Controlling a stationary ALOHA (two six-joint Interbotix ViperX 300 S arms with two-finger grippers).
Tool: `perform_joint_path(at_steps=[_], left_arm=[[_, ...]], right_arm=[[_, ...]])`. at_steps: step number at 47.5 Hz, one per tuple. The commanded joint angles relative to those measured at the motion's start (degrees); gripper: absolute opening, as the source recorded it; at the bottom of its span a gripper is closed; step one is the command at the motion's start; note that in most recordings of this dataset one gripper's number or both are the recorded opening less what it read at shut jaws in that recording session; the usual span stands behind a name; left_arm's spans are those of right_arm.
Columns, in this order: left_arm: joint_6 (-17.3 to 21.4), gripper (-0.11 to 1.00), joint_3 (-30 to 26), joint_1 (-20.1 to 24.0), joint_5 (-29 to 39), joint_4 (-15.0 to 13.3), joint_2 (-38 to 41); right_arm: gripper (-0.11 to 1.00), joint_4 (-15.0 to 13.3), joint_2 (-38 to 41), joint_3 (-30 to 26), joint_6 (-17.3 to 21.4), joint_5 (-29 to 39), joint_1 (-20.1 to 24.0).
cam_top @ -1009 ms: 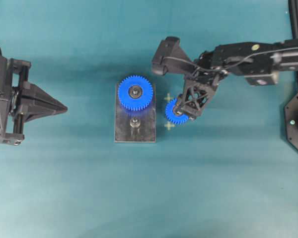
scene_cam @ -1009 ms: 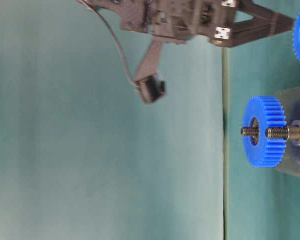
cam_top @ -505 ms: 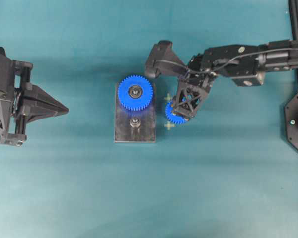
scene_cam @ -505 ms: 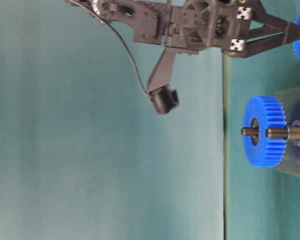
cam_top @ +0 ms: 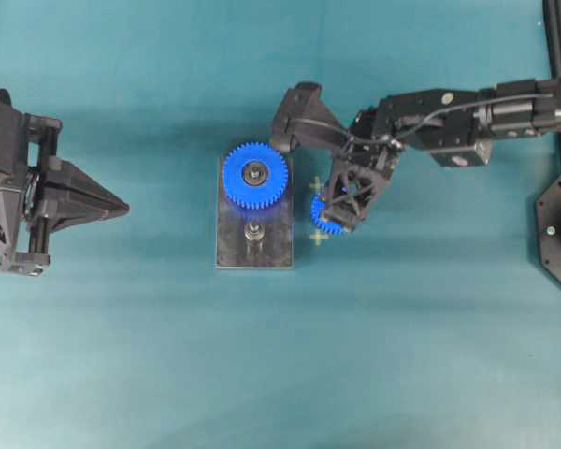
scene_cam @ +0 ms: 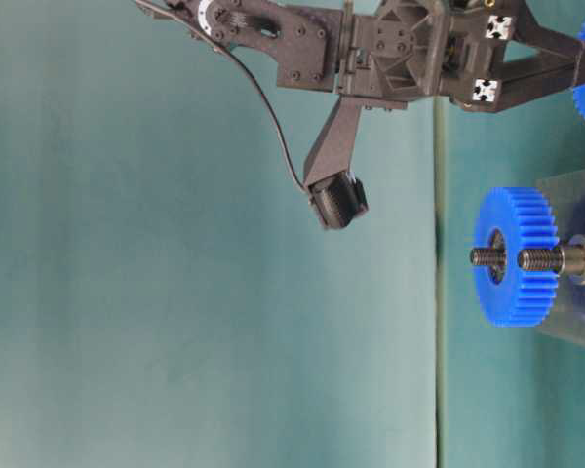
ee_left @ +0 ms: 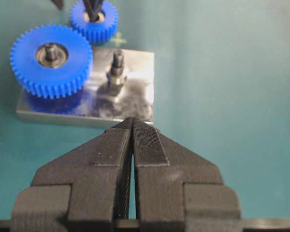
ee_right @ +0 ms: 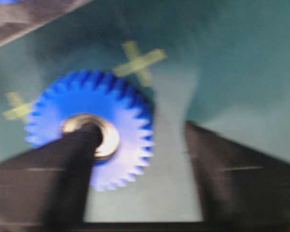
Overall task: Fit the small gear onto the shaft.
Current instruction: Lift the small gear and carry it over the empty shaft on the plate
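A: Where is the small gear [cam_top: 325,218] sitting?

B: Flat on the teal tabletop [cam_top: 430,337], centre-right of the overhead frame, just right of the grey plate [cam_top: 253,251], between two yellow crosses [cam_top: 319,238].

A: And the right claw [cam_top: 344,211]?

B: Standing over it, jaws partly apart; one finger [ee_right: 70,179] is poking into the bearing hole, the other outside the teeth. Grip unclear.

A: Shaft [cam_top: 253,231]?

B: Standing bare, below the larger gear [cam_top: 254,174].

A: Left claw [ee_left: 133,126]?

B: Sitting at far left, jaws pressed together, holding nothing.

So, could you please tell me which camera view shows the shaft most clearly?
The left wrist view: the shaft stands upright, bare and unobstructed. Overhead shows only its top end; table-level shows it sideways at the frame edge; the right wrist view misses it.
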Motion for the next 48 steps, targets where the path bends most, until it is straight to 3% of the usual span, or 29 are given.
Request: perform_joint_path(at_steps=[1,3,19,29,48], left_arm=[[-0.1,0.0,-0.6,-0.1,-0.4,0.2,-0.1],[-0.1,0.0,-0.6,-0.1,-0.4,0.2,-0.1],[-0.1,0.0,-0.7,-0.1,-1.0,0.2,-0.1],[-0.2,0.0,-0.4,-0.1,-2.7,0.2,-0.1],[-0.7,0.0,-0.1,-0.1,-3.1,0.2,0.0]], right_arm=[[0.39,0.0,-1.1,-0.9,0.6,-0.1,-0.2],[0.34,0.0,-1.3,-1.1,0.7,-0.3,-0.1],[0.34,1.1,-5.4,-6.2,0.4,7.0,2.0],[0.34,1.2,-4.9,-14.3,0.5,13.7,4.3],[0.34,1.2,3.0,-26.9,-0.7,15.7,5.4]])
